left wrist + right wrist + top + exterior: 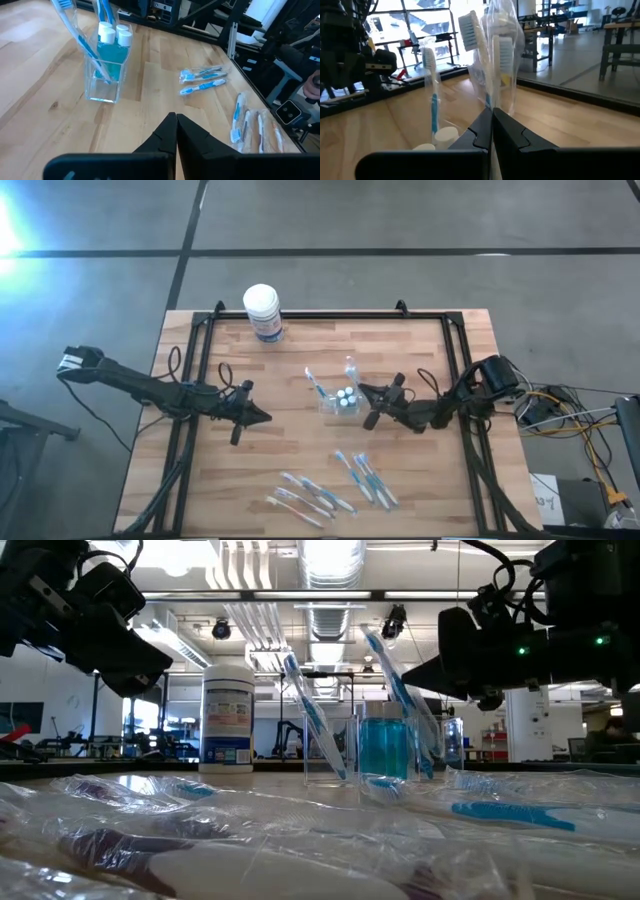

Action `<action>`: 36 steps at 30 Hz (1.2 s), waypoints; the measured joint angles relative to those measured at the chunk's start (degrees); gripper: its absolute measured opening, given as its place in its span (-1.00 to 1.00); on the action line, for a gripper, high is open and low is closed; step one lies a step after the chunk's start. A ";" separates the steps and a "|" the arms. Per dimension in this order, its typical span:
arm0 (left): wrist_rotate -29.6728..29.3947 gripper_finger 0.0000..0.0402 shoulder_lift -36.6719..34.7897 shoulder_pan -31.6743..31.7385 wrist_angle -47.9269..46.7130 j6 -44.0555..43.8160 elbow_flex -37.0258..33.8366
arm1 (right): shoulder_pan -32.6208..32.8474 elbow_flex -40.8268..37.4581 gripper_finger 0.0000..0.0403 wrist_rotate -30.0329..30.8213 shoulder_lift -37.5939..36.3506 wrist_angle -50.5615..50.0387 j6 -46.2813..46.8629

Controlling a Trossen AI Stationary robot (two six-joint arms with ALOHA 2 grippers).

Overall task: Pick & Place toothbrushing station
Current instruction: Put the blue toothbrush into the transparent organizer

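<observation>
The toothbrushing station (338, 400) is a clear plastic holder standing mid-table, also seen in the low view (380, 745) and the left wrist view (107, 70). It holds small white-capped bottles of blue liquid and upright blue toothbrushes (75, 30). My right gripper (364, 391) is at the holder's right side, shut beside a clear-wrapped toothbrush (495, 55). My left gripper (262, 417) hovers shut to the holder's left (176, 117), touching nothing. My right gripper has the wrapped toothbrush at the tips of its two closed fingers, not between them. The fingers come level from the table's right. The brush stands nearly upright, head up, above the fingers at the holder (400, 690). Its lower end is hidden by the fingers.
A white round tub with a blue label (263, 310) stands at the far edge. Several wrapped toothbrushes lie near the front edge in two groups (310, 495) (365, 478). A black frame (320, 316) borders the wooden table.
</observation>
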 joint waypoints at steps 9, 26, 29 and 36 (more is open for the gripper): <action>0.02 -0.94 0.00 -0.02 0.00 0.00 0.00 | 0.82 -0.26 -0.96 -0.55 0.02 -0.54 1.84; 0.07 -0.95 0.00 0.00 0.00 0.20 0.00 | 1.50 -0.24 -0.47 1.69 -0.41 -4.30 7.34; 0.07 -0.92 0.00 -0.02 0.00 0.17 0.00 | 1.51 -0.30 -0.35 1.62 -1.60 -4.34 6.32; 0.09 -0.95 0.00 -0.02 0.00 0.18 0.00 | 2.60 -0.34 -0.30 1.43 -6.75 -4.69 -0.27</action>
